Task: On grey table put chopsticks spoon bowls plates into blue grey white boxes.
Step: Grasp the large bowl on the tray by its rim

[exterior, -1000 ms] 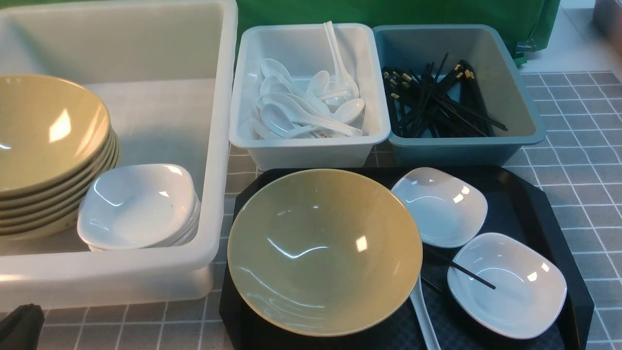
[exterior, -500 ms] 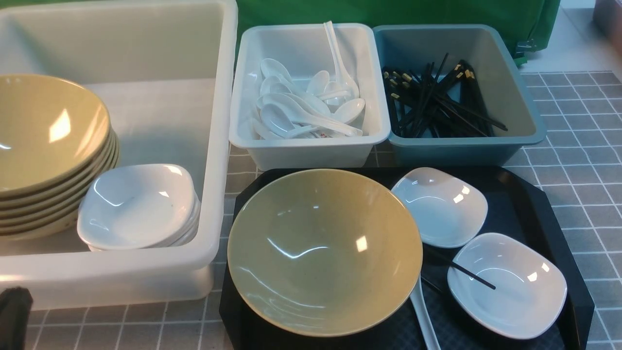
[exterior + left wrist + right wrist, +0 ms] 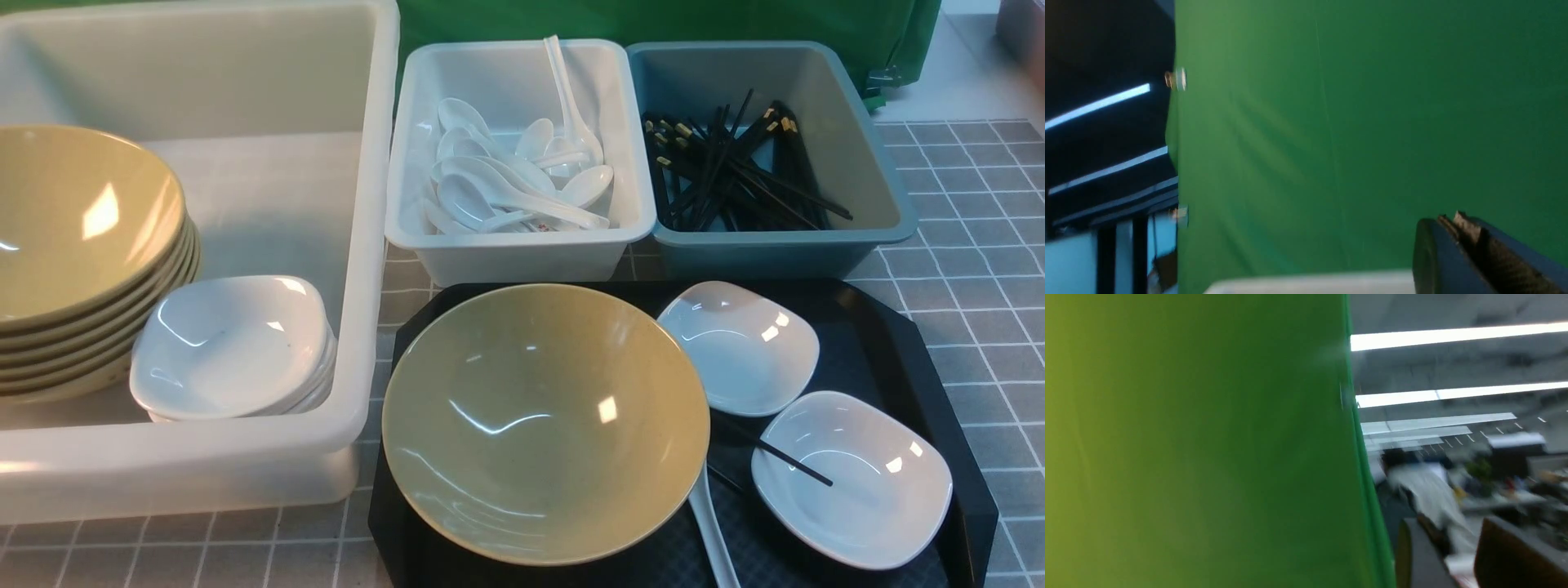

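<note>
A tan bowl [image 3: 545, 420] sits on the black tray [image 3: 914, 351] with two white plates [image 3: 739, 347] [image 3: 853, 478] to its right. One black chopstick [image 3: 788, 460] lies across the nearer plate's rim. A white spoon [image 3: 712, 523] pokes out from under the bowl. The large off-white box [image 3: 245, 65] holds stacked bowls [image 3: 82, 220] and stacked plates [image 3: 233, 343]. The white box [image 3: 522, 245] holds spoons and the blue-grey box [image 3: 869, 163] holds chopsticks. Neither gripper shows in the front view. My left gripper [image 3: 1453, 220] is shut and empty, facing green cloth. My right gripper [image 3: 1453, 539] is open and empty.
The grey table [image 3: 980, 269] shows to the right of the tray and boxes. A green backdrop [image 3: 653, 20] hangs behind the boxes. In the left wrist view a blurred white box rim [image 3: 1310, 283] lies below the gripper.
The dark piece of my left arm at the front view's bottom left corner has risen out of the frame. Nothing on the table has moved.
</note>
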Available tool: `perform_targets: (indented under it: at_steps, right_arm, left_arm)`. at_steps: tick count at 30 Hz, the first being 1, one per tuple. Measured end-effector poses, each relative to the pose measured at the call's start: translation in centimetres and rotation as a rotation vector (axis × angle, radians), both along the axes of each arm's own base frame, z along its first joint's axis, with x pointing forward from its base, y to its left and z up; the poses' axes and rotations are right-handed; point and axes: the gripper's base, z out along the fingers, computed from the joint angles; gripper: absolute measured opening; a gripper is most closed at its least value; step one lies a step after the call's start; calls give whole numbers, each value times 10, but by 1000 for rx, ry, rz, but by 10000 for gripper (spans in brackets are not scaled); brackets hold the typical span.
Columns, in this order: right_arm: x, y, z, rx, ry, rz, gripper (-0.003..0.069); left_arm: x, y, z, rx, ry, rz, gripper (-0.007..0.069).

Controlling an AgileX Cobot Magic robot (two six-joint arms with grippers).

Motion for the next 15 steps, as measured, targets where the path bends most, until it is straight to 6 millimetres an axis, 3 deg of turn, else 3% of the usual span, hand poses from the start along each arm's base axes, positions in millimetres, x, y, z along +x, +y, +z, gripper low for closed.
perform_targets:
  at_steps: [4,7,8,10,12,13,15]
  right_arm:
    - [-6,0,8,94,-117,66,237]
    - [-7,0,10,106,-130,76,237]
    - [-7,0,16,112,-110,77,236]
    - [-10,0,32,101,-79,68,219]
    - [-12,0,42,92,-56,61,200]
    - [-16,1,57,76,-19,50,160]
    - [-20,2,75,70,39,45,104]
  left_arm:
    - [-8,0,12,-120,-170,-82,-11]
    - [-12,0,26,-171,-201,-125,-11]
    - [-16,-1,51,-181,-200,-138,-11]
    - [-18,-1,82,-173,-164,-134,-11]
    - [-17,-2,102,-157,-125,-122,-11]
    - [-15,-2,125,-128,-72,-102,-11]
    - [-2,-2,146,-100,24,-82,-11]
